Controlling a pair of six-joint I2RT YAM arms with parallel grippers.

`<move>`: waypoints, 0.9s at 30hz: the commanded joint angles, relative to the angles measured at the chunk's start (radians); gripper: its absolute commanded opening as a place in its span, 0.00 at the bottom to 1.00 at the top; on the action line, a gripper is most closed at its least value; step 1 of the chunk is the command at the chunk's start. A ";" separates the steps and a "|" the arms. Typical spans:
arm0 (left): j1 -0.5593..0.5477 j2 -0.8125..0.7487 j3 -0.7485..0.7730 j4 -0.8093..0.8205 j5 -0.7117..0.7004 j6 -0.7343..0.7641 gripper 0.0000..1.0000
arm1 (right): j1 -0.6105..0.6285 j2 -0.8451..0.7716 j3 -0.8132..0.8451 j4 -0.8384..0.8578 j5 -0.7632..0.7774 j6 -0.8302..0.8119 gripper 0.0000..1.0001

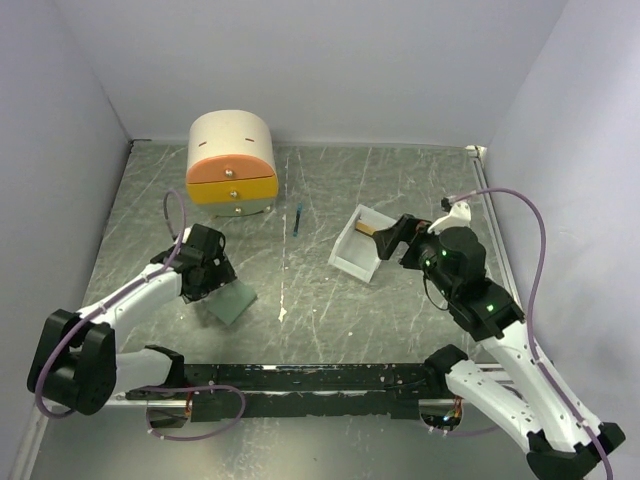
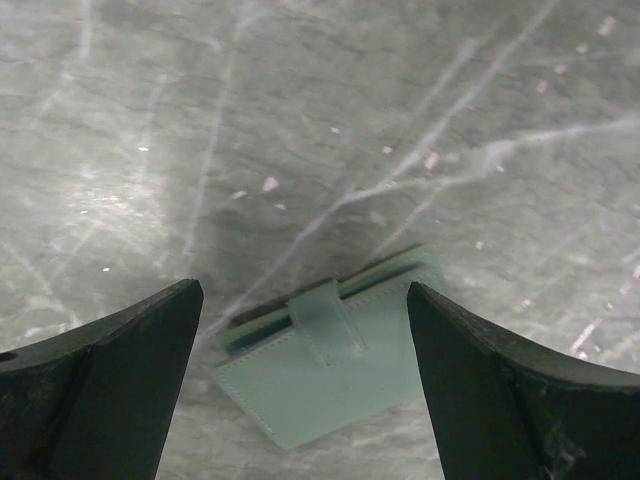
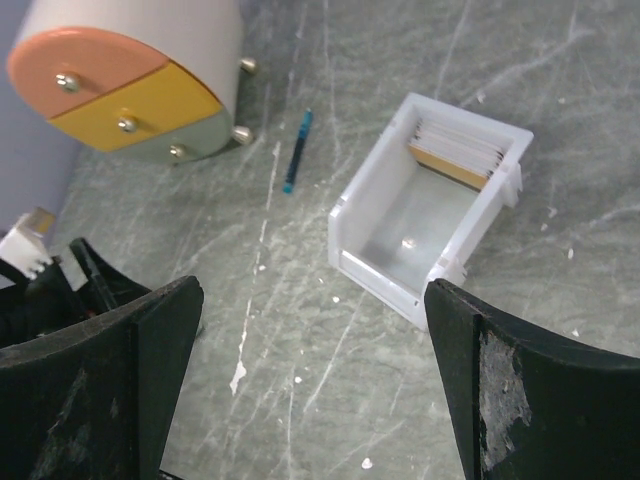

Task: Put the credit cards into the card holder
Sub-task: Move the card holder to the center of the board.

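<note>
The card holder [image 2: 330, 375] is a pale blue-green sleeve with a strap, lying flat and closed on the table; it also shows in the top view [image 1: 234, 303]. My left gripper [image 2: 303, 288] is open just above it, a finger on each side, touching nothing; the top view [image 1: 213, 283] shows it at the holder's upper left. A gold-brown credit card [image 3: 445, 166] stands on edge in front of a stack of pale cards at the far end of the white tray [image 3: 385, 285]. I cannot make out a black card. My right gripper [image 3: 312, 288] is open and empty, above the table short of the tray [image 1: 350, 265].
A cream-and-orange drawer box [image 1: 232, 163] stands at the back left, also in the right wrist view [image 3: 120, 80]. A thin blue stick [image 1: 298, 219] lies between it and the tray. Grey walls close in the table on three sides.
</note>
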 commanded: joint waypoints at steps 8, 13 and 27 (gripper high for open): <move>-0.082 -0.082 -0.074 0.085 0.312 0.065 0.87 | -0.005 0.024 0.001 0.026 0.002 -0.047 0.95; -0.200 -0.146 -0.139 0.143 0.371 -0.037 0.81 | -0.005 0.057 -0.002 0.033 -0.005 -0.061 0.95; -0.262 -0.289 -0.163 0.109 0.140 -0.030 0.54 | -0.004 0.112 -0.049 0.072 -0.209 -0.005 0.89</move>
